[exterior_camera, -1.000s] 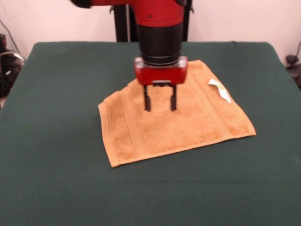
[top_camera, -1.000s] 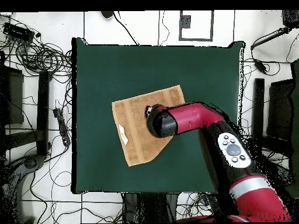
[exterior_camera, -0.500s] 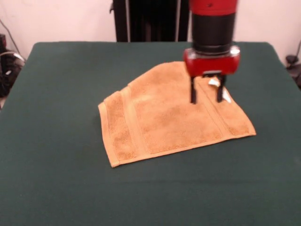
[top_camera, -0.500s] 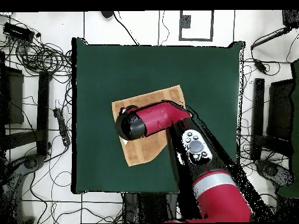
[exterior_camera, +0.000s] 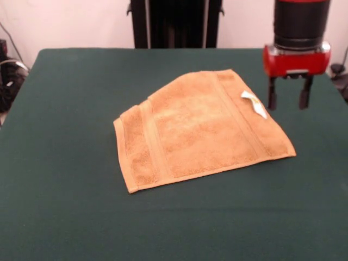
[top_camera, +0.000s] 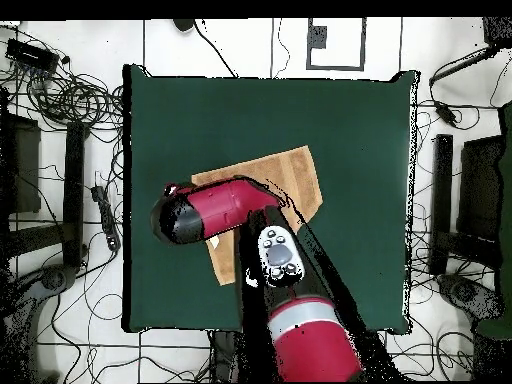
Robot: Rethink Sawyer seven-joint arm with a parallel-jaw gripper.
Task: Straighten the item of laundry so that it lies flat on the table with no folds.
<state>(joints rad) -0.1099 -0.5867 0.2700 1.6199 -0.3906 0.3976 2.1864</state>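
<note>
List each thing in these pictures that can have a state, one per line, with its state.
Towel: spread on the table, far left corner apparently folded in, not gripped.
White tag: lying on top of the towel near its right edge.
Claw: open, empty, raised above the table beside the towel's right edge.
Table: covered in dark green cloth.

This is a robotics lab. A red and black arm (top_camera: pixel 270 290) reaches over a worktop (top_camera: pixel 350 130) covered in dark green cloth, which stands on a pale tiled floor (top_camera: pixel 80 350) strewn with black cables (top_camera: pixel 60 90) on every side. Dark stands (top_camera: pixel 75 190) and equipment flank the worktop, and the front view shows a plain white wall (exterior_camera: pixel 70 24) with a black pedestal (exterior_camera: pixel 174 24) against it.
</note>
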